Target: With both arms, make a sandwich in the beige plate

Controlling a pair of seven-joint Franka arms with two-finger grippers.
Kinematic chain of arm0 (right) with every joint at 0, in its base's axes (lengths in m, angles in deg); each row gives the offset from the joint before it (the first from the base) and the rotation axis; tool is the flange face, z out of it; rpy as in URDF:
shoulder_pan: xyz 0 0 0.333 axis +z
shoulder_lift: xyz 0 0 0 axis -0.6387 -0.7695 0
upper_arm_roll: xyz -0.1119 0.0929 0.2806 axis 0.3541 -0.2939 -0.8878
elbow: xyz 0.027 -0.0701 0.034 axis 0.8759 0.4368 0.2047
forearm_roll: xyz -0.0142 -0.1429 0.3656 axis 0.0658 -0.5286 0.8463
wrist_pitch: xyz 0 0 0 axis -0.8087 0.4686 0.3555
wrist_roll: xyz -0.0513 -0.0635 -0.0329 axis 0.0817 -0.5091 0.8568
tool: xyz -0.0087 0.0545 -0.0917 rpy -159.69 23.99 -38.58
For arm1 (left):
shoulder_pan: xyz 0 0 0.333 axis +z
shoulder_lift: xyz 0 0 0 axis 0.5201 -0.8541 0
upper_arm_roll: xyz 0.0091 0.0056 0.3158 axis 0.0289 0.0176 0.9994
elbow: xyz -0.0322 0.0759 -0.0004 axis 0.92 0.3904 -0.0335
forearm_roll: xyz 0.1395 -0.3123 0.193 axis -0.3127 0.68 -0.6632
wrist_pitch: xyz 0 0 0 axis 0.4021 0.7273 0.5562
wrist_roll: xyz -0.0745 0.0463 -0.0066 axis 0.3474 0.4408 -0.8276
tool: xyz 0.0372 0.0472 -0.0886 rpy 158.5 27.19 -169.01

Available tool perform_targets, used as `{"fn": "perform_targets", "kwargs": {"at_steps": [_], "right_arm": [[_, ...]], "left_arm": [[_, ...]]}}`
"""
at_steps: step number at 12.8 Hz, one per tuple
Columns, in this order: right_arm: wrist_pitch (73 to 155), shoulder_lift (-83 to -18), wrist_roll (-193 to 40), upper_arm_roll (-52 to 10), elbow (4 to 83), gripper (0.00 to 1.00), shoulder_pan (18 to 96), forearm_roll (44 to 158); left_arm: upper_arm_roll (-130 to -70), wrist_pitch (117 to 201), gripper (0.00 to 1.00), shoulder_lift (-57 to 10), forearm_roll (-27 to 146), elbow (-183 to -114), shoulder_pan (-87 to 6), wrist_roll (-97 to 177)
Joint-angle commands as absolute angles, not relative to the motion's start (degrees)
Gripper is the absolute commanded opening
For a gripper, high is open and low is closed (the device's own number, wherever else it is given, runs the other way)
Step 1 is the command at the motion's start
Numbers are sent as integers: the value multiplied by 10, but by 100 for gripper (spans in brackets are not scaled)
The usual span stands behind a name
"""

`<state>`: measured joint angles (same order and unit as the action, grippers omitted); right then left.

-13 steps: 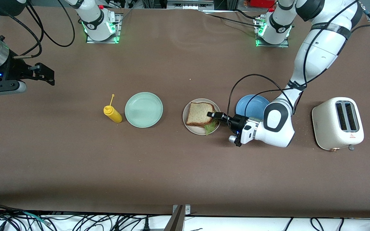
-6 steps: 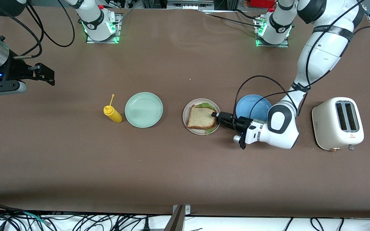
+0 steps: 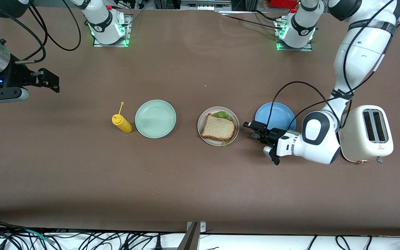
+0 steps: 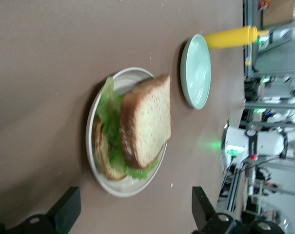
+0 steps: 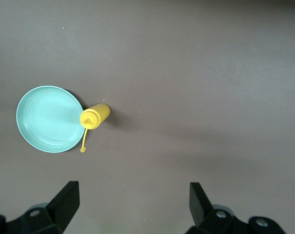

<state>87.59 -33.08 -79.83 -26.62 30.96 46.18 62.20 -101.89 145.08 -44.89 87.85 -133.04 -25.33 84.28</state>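
The sandwich (image 3: pixel 218 127), 2 square tan bread slices with darker brown crust and a ruffled green lettuce leaf between them, lies assembled on the round shallow beige plate (image 3: pixel 201 134), so the stacking looks done and, as a judgement, little seems left beyond clearing the arms away. In the left wrist view the top slice (image 4: pixel 146 127) sits shifted off the bottom slice (image 4: pixel 104 157) rather than squarely over it, and the lettuce (image 4: pixel 110 109) spills out past the crust on 2 sides; the stack leans a little but rests inside the rim. The beige plate stands about mid-table, between the round mint green plate (image 3: pixel 155 118) toward the right arm's end and the round blue plate (image 3: pixel 275 116) toward the left arm's end, well apart from each. A yellow squeeze bottle (image 3: pixel 121 123) with a thin nozzle lies just beside the mint green plate, on the side toward the right arm's end, and a cream 2-slot toaster (image 3: pixel 365 133) stands at the left arm's end of the table. The left gripper (image 3: pixel 253 129) hangs low over the bare brown table (image 3: pixel 186 180) between the beige plate and the blue plate, its black fingers spread wide and holding nothing, pointed at the sandwich. The right gripper (image 3: pixel 49 82) waits at its own end of the table, high over the bare surface, jaws spread and empty.
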Motion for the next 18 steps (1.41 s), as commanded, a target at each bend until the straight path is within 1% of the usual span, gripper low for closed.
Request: {"fn": "perform_targets", "kwargs": {"at_steps": [1, 4, 6, 8, 10, 12, 13, 14, 15, 17, 18], "right_arm": [[870, -336, -799, -267, 298, 100, 462, 630], [870, -336, -799, -267, 298, 100, 462, 629], [870, -336, -799, -267, 298, 100, 463, 629], [870, -336, -799, -267, 298, 100, 462, 629], [870, -336, -799, -267, 298, 100, 463, 628], [870, -336, -799, -267, 298, 100, 463, 628], [870, -336, -799, -267, 298, 100, 463, 628], [870, -336, -799, -267, 298, 100, 463, 628], [869, -336, -799, -267, 298, 100, 463, 628], [870, -336, -799, -267, 298, 100, 463, 627], [870, -336, -799, -267, 298, 100, 462, 628]], "left_arm": [[-1018, 1434, 100, -414, 818, -1337, -237, 842], [-1017, 1433, 100, -372, 768, -1335, -219, 827], [-1017, 1403, 100, -330, 721, -1331, -213, 779], [-1017, 1398, 100, -293, 674, -1327, -213, 744], [-1018, 1396, 100, -239, 590, -1330, -213, 723], [-1017, 1393, 100, -194, 543, -1330, -214, 681], [-1016, 1375, 100, -165, 509, -1333, -222, 644], [-1007, 1352, 100, -141, 482, -1332, -238, 612], [-978, 1344, 100, -111, 474, -1337, -260, 580], [-890, 1330, 100, -69, 480, -1347, -325, 556], [-878, 1325, 100, -52, 481, -1355, -333, 552]]}}
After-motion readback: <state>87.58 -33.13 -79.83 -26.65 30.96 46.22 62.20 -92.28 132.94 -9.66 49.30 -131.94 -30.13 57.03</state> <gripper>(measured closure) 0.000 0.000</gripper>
